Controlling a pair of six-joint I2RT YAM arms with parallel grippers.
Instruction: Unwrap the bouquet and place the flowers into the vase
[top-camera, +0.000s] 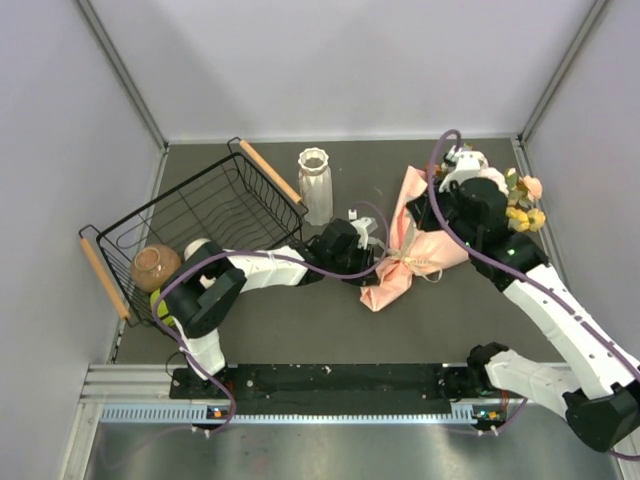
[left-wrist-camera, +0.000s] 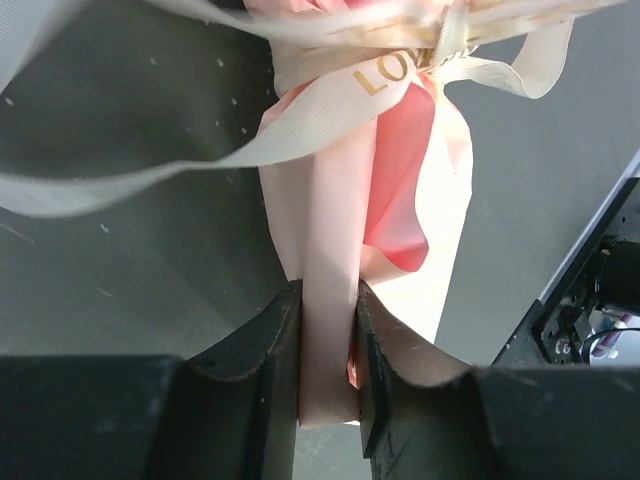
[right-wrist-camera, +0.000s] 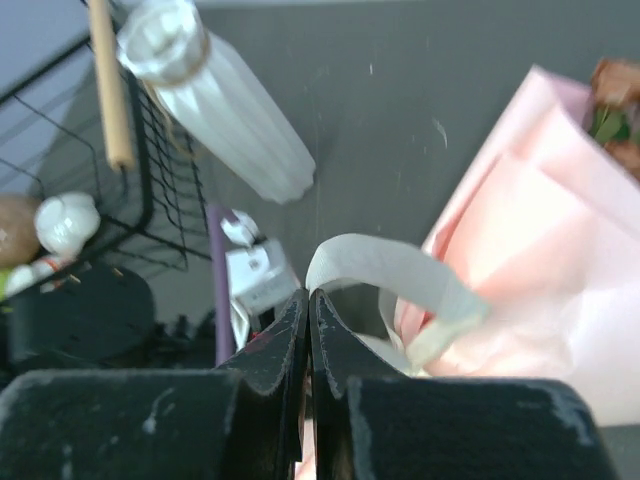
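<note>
Salmon-pink paper wraps the bouquet, right of centre on the desk; the vase stands near its far edge. Left gripper clamps the cone's tail as anchor; right gripper, clenched, seemingly pinches the ribbon to untie it.

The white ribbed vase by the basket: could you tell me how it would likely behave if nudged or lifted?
Standing tall and narrow, the vase probably tips easily if pushed high. It looks ceramic, so likely rigid and breakable. Its smooth ribs may be slippery.
</note>
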